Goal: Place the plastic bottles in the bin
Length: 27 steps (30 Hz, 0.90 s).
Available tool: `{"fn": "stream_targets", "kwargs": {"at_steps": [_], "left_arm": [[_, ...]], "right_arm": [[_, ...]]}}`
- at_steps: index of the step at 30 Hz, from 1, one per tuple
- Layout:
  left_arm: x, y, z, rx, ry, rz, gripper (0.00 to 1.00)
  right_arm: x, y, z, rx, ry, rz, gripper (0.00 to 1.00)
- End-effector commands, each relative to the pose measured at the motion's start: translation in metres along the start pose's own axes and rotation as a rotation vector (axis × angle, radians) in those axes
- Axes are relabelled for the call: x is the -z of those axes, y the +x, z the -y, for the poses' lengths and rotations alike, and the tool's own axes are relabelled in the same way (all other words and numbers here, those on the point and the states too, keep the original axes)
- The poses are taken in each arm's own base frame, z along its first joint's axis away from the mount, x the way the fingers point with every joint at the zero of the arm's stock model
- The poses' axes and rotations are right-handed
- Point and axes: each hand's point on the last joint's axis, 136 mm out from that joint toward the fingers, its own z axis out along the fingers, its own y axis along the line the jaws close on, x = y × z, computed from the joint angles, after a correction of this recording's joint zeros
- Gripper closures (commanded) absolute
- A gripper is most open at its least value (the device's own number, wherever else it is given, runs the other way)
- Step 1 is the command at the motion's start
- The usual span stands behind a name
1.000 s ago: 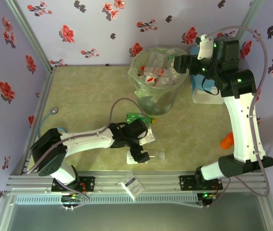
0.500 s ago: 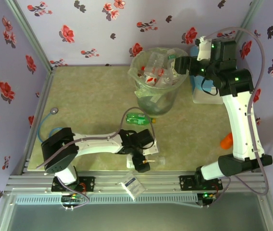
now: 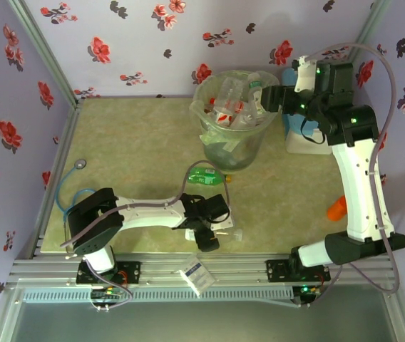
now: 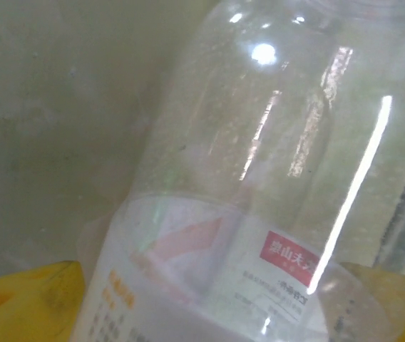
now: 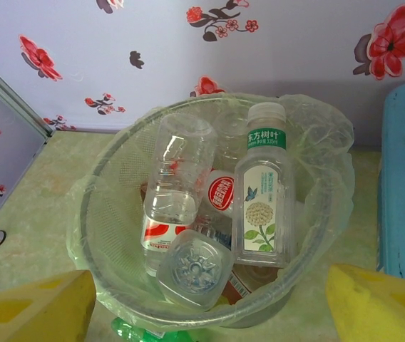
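Note:
A clear plastic bottle [image 4: 259, 142] with a white and red label lies on the table between my left gripper's [image 4: 213, 306] yellow fingertips [image 4: 24, 303]. It fills the gap, and I cannot tell whether the pads press on it. From above, that bottle [image 3: 231, 233] lies near the front edge under the left gripper [image 3: 213, 234]. A green bottle [image 3: 206, 176] lies in front of the bin [image 3: 201, 114]. The bin [image 5: 95, 185] holds several bottles, among them a flower-labelled one [image 5: 263, 199]. My right gripper [image 5: 209, 313] hangs open above the bin's near rim, with nothing in it.
A blue-lidded white cooler box [image 3: 308, 141] stands right of the bin. An orange object [image 3: 336, 208] sits by the right arm. A white packet [image 3: 195, 272] lies on the front rail. A thin cable [image 3: 80, 164] loops at the left.
My left arm has swung toward the front edge and come down over the clear bottle, uncovering the green bottle. Its fingers have narrowed. The right arm has barely moved.

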Motion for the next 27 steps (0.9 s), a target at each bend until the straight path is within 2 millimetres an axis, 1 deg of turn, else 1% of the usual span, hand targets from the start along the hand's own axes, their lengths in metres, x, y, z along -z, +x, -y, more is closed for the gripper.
{"fn": "stream_targets", "kwargs": {"at_steps": [1, 4, 8, 11, 14, 16, 18, 19, 20, 21, 23, 24, 25, 27], "left_arm": [[-0.003, 0.002, -0.008, 0.009, -0.030, -0.007, 0.20], [0.005, -0.001, -0.012, 0.023, -0.043, 0.016, 0.26], [0.023, -0.005, -0.025, 0.067, -0.079, 0.069, 0.36], [0.041, -0.008, -0.038, 0.117, -0.110, 0.118, 0.37], [0.067, -0.016, -0.051, 0.171, -0.137, 0.205, 0.39], [0.093, -0.023, -0.062, 0.211, -0.159, 0.293, 0.40], [0.128, -0.033, -0.081, 0.276, -0.198, 0.407, 0.41], [0.146, -0.037, -0.092, 0.311, -0.221, 0.461, 0.43], [0.170, -0.042, -0.107, 0.391, -0.241, 0.536, 0.46], [0.194, -0.048, -0.121, 0.445, -0.265, 0.614, 0.46], [0.245, -0.062, -0.144, 0.522, -0.313, 0.793, 0.46], [0.273, -0.071, -0.154, 0.549, -0.332, 0.896, 0.46], [0.296, -0.077, -0.161, 0.570, -0.342, 0.975, 0.47], [0.344, -0.087, -0.182, 0.647, -0.361, 1.117, 0.49]], "right_arm": [[0.008, -0.004, 0.004, 0.019, 0.016, 0.032, 0.16], [0.010, -0.005, 0.004, 0.020, 0.019, 0.037, 0.16], [0.012, -0.006, 0.005, 0.019, 0.019, 0.045, 0.16], [0.008, -0.005, 0.006, 0.014, 0.011, 0.041, 0.16], [0.004, -0.004, 0.004, 0.004, -0.006, 0.045, 0.16], [0.002, -0.005, 0.001, -0.002, -0.024, 0.054, 0.16], [0.000, -0.005, -0.001, -0.010, -0.042, 0.060, 0.16], [-0.002, -0.006, -0.001, -0.015, -0.047, 0.063, 0.16], [-0.004, -0.005, -0.002, -0.020, -0.054, 0.064, 0.16], [-0.006, -0.005, -0.002, -0.025, -0.062, 0.066, 0.16], [-0.011, -0.003, -0.002, -0.042, -0.073, 0.074, 0.16], [-0.014, -0.003, -0.003, -0.052, -0.083, 0.083, 0.16], [-0.016, -0.003, -0.004, -0.060, -0.089, 0.092, 0.15], [-0.020, -0.004, -0.004, -0.071, -0.099, 0.098, 0.16]]}}
